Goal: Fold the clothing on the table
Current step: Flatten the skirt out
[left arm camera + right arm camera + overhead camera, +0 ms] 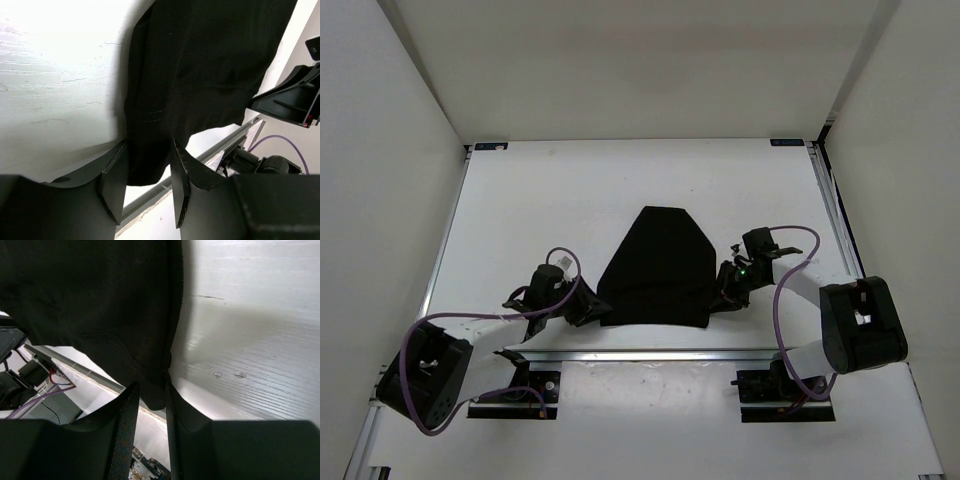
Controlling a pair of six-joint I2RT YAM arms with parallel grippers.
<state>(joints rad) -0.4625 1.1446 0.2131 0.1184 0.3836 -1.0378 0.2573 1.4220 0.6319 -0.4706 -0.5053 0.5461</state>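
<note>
The black clothing [660, 265] lies flat on the white table [570, 190], narrow at the far end and wide at the near edge. My left gripper [588, 308] sits low at its near-left corner. In the left wrist view the jaws of my left gripper [148, 150] stand well apart, and the clothing [200, 75] hangs its corner loosely between them. My right gripper [728, 290] is at the near-right corner. In the right wrist view my right gripper [151, 390] has its jaws a little apart around the corner of the clothing [100, 300].
A metal rail [650, 353] crosses the table just in front of the garment's near edge, with both arm bases in front of it. Side rails and white walls close in the table left and right. Black marks [490, 146] sit at the far corners.
</note>
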